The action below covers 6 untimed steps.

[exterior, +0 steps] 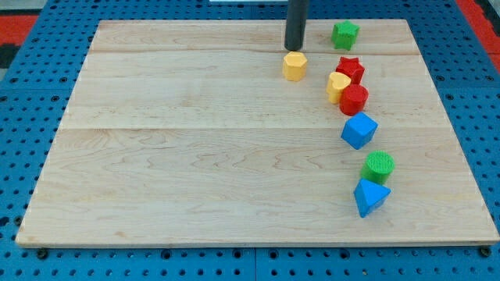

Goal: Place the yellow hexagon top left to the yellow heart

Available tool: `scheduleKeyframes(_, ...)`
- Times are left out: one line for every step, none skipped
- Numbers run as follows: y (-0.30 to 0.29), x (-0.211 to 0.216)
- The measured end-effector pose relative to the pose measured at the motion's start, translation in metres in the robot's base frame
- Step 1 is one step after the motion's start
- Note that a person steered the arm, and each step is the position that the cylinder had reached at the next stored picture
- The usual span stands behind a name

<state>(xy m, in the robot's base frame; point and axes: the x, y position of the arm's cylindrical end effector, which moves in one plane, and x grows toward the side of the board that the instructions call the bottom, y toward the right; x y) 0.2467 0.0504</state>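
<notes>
Tip point(294, 48) just above yellow hexagon point(294, 66), left of yellow heart point(337, 86); no claw

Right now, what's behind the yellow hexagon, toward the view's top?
My tip stands just behind the yellow hexagon, close or touching; I can't tell which. The rod hides the strip of board behind it. The green block sits further right.

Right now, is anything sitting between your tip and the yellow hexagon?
Nothing visible. My tip sits just above the yellow hexagon toward the view's top, with no block between. The yellow heart lies to its lower right.
</notes>
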Motion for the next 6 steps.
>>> scheduleKeyframes(-0.031, 0.024)
scheduleKeyframes(0.035, 0.043)
scheduleKeyframes(0.030, 0.061)
scheduleKeyframes(-0.001, 0.058)
scheduleKeyframes(0.005, 0.074)
scheduleKeyframes(0.033, 0.074)
